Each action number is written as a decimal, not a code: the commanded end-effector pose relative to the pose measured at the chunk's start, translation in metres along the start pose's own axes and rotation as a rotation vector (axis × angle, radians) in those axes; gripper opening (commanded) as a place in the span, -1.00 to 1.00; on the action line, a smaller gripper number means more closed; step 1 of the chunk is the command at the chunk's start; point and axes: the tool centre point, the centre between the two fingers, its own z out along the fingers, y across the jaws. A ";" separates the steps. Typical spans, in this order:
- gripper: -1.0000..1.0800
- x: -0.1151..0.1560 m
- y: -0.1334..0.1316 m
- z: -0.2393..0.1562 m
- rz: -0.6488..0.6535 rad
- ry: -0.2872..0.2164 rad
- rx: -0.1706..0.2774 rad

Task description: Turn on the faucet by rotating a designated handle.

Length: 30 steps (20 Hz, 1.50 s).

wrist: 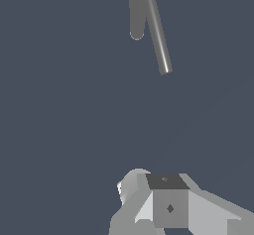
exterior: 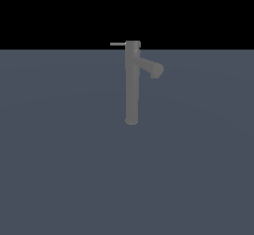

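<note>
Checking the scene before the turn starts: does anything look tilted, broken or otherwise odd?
Nothing stands out. The faucet stands upright, its spout angled toward the exterior view's right and the handle level, pointing left. The gripper shows only in the wrist view, apart from the handle.

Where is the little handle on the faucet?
In the exterior view, the handle sticks out sideways from the very top of the faucet, toward that view's left. The thicker spout branches off just below, toward the right.

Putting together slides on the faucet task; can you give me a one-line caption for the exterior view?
Tall grey faucet standing on a flat grey floor, thin handle and stubby spout pointing opposite ways.
</note>
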 end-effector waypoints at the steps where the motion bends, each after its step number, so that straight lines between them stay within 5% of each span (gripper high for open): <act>1: -1.00 0.008 -0.001 -0.001 -0.006 0.002 -0.002; 9: -1.00 0.055 -0.005 -0.002 -0.038 0.012 -0.015; 30: -1.00 0.237 -0.032 0.052 -0.175 0.052 -0.050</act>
